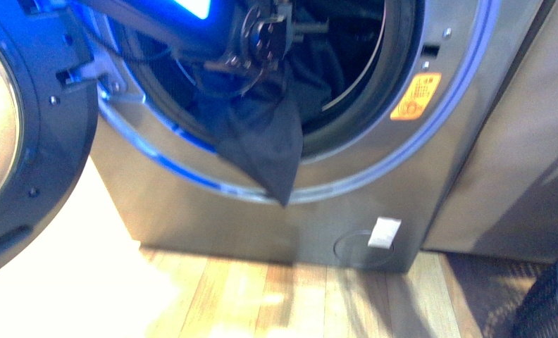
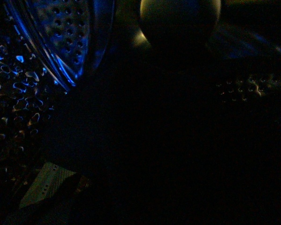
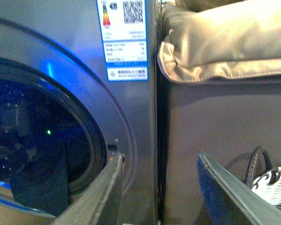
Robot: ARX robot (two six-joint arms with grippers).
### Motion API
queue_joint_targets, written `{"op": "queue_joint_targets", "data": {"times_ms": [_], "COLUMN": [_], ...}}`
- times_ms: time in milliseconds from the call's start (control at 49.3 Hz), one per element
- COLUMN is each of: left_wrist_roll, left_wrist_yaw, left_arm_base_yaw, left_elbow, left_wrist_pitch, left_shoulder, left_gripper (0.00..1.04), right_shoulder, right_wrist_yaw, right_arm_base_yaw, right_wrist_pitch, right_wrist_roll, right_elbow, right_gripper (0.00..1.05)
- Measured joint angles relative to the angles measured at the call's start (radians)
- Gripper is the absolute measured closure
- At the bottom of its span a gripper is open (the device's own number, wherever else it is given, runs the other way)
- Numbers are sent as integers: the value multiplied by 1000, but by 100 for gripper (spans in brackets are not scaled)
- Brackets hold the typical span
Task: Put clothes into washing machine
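We've got L arm [image 1: 184,32] deep in washing machine [image 1: 375,190] drum to seat clothes [image 1: 265,137]; corner drapes over porthole's bottom edge. L gripper: can't tell. R gripper [image 3: 159,157] wide open, empty.

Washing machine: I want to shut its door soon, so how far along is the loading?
Done: much of the clothes lies inside the washing machine. In hand: the left arm reaches into the drum. Left: one corner hangs out over the rim; the right pincer is open, outside.
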Motion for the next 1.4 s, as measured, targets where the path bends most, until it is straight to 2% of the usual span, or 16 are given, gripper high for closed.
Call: {"op": "queue_joint_targets", "data": {"times_ms": [244,284,386,467,589,974,1279,1400], "left_wrist_roll": [28,28,36,48,76,133,110,109], "left_wrist_yaw": [10,10,10,9,2,5,50,69], "left_arm_base_yaw": [24,27,40,48,60,120,107,97], "left_elbow": [321,341,415,450,503,554,555,555], "left_wrist_pitch": [-154,-168,-202,-214,-217,-182,-181,-181], "left_shoulder": [181,196,248,270,294,328,328,328], "left_gripper": [99,99,99,99,99,99,99,99], "right_shoulder": [-102,-128,-159,-191,-226,-357,-438,-568], "right_wrist_yaw": [-68,-80,-99,-193,-200,-204,-204,-204], "right_arm_base_yaw": [-64,-81,-99,-168,-206,-209,-209,-209], "right_wrist_pitch": [63,76,87,92,98,85,42,-89], "right_wrist_roll": [-14,-16,-18,-18,-17,-18,-17,-18], "right_elbow": [-177,-215,-258,-298,-339,-452,-489,-511], "right_gripper": [93,103,102,102,102,102,102,102]}}
